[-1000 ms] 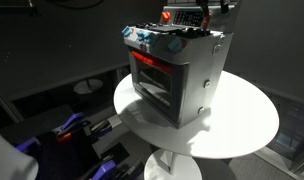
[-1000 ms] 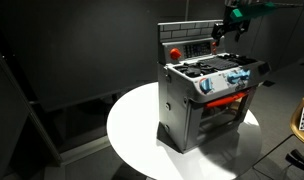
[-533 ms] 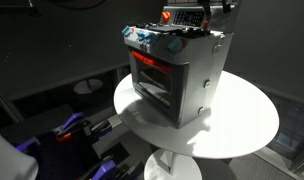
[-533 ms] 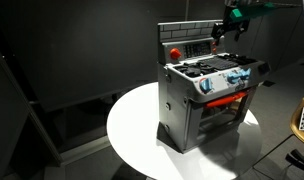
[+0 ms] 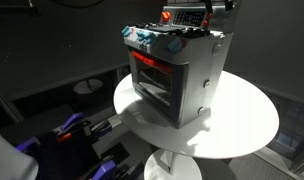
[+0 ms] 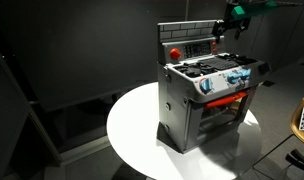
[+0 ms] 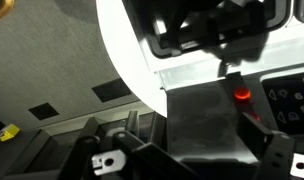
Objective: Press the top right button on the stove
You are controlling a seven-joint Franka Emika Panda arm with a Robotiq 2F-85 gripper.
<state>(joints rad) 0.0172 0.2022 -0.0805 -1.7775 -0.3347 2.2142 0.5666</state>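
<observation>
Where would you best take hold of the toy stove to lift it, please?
Probably the raised back panel, from above: it stands upright as a thin slab at the rear of the stove, whose boxy body looks too wide to span.

stove (image 5: 177, 72) blocks table (image 5: 250, 118) centre, rim free
</observation>
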